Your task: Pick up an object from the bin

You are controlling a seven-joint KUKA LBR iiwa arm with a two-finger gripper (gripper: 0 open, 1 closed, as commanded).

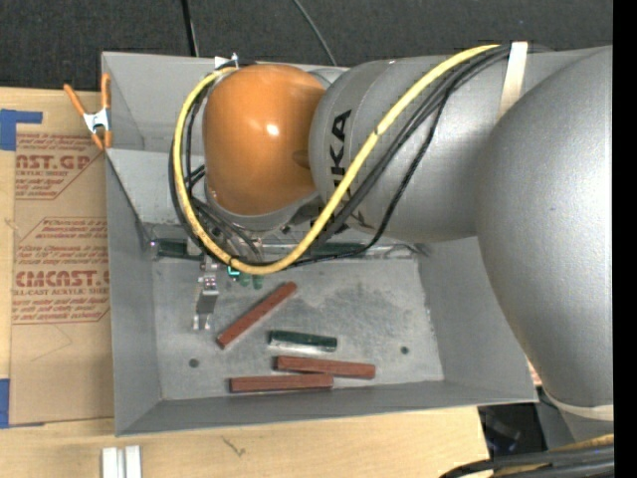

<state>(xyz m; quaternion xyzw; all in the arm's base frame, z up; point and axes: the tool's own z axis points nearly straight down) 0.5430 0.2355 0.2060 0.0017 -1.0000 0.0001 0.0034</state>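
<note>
Risk lies in aim — the gripper [206,302], open or closed I cannot tell, hangs at the left of the bin [383,312] just beside the slanted red-brown stick [256,315], not over it, so closing there may only nudge it aside

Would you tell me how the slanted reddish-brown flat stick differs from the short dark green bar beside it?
The slanted reddish-brown flat stick is longer and lies diagonally; the short dark green bar lies level, with a pale edge. Both rest flat on the bin floor.
</note>
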